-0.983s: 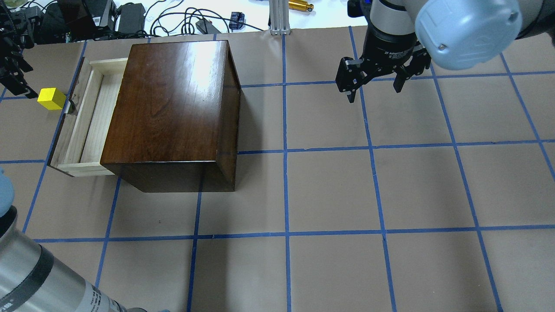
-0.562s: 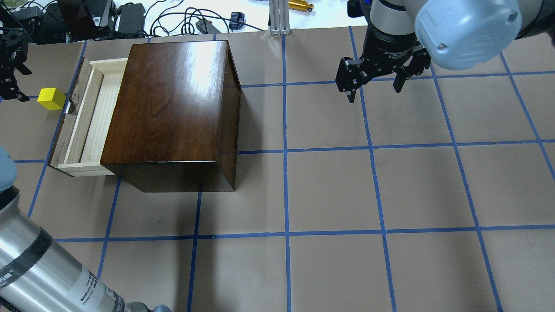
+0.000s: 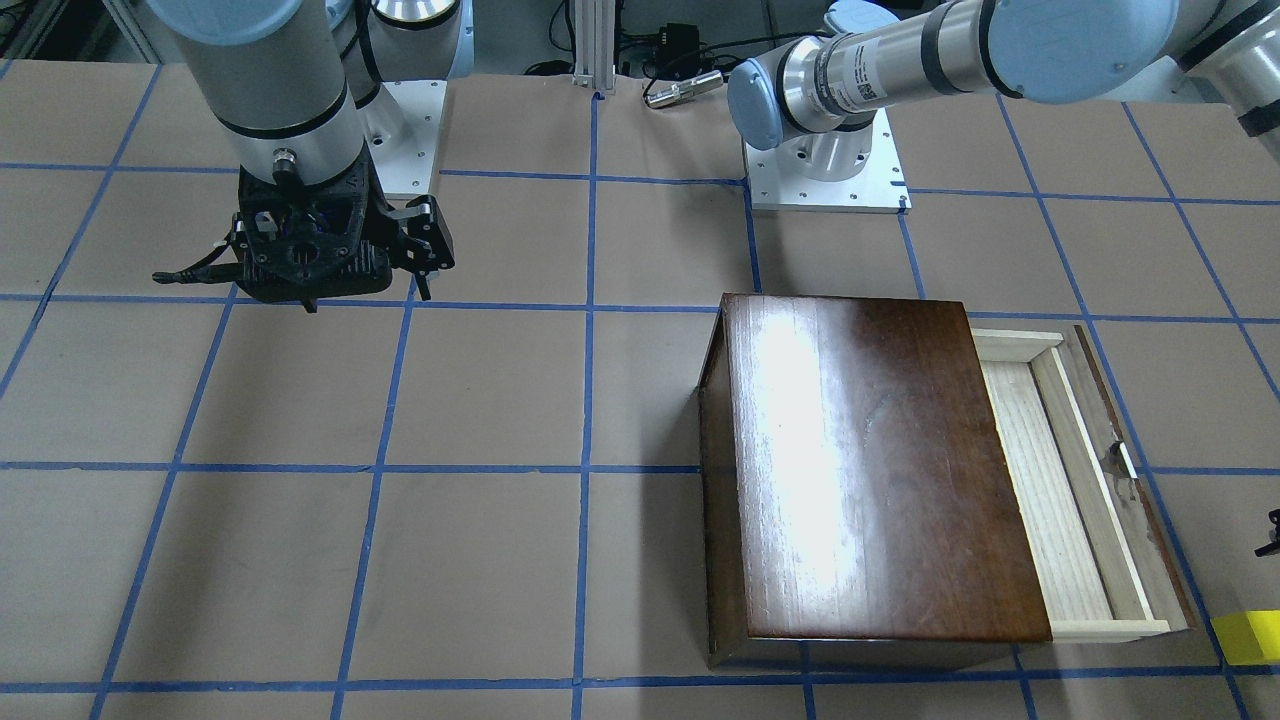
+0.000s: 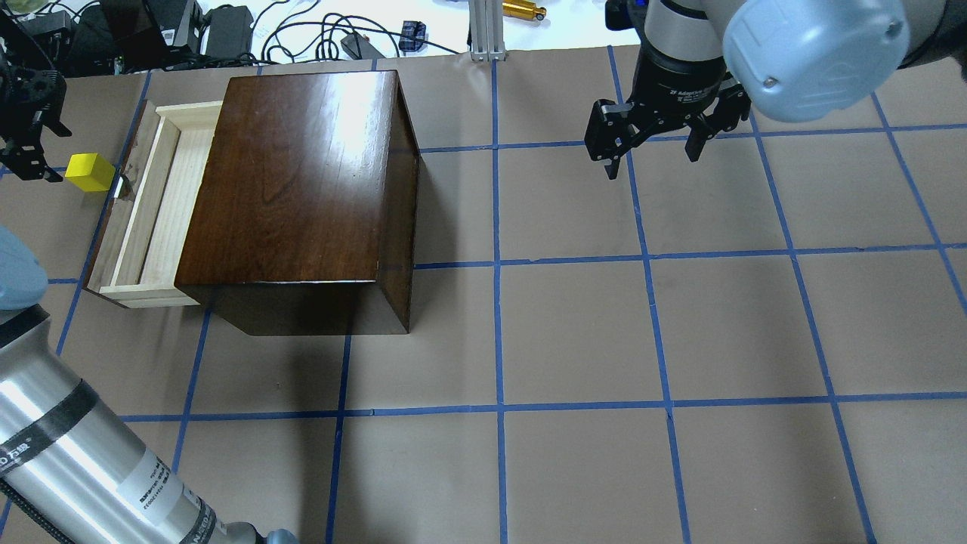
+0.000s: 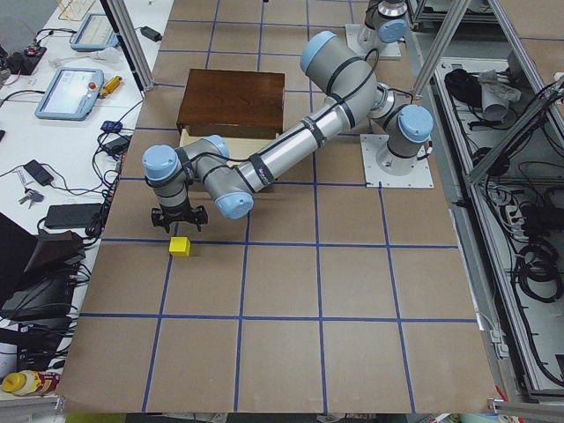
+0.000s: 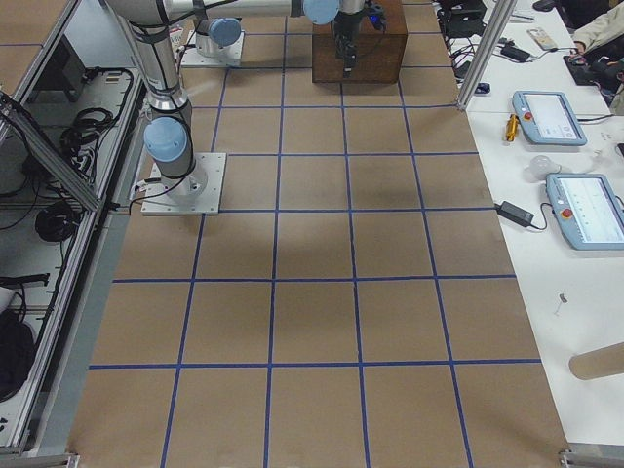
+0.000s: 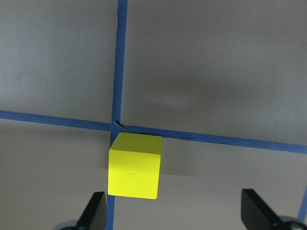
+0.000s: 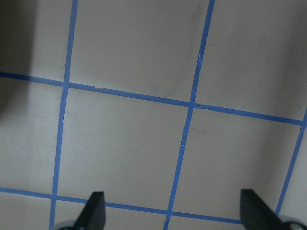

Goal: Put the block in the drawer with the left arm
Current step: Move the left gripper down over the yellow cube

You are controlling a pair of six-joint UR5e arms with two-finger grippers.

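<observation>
- Watching the feeds remotely: the block (image 4: 89, 171) sits on the table (image 4: 574, 325) well out from the drawer (image 4: 170, 219) front, with open table around it. It's not picked up and not in the drawer yet.
- The left hand (image 7: 175, 214) hovers on the side of the block away from the drawer, spread wide and holding nothing. On the wrist cam the block is way off toward one finger (image 7: 96, 213) and ahead of the tips, not between them.
- The right hand (image 4: 651, 155) is parked well away from the drawer, out past the cabinet (image 4: 295, 174), also spread apart and empty.
- My main worry: if I go straight down from here, that near finger could land on the block or shove it aside instead of straddling it. The off-centre lineup would be the cause.
- The block is also far enough from the drawer front that the drawer-side finger has room to come down.
- Later on, the exposed strip of drawer looks narrow under the cabinet top, so a sloppy release could hit the rim.
- Versus a second ago: the block, drawer and right hand haven't budged. The left hand had a fingertip nearly at the block, backed away from the drawer, and has now crept back a bit and turned.
</observation>
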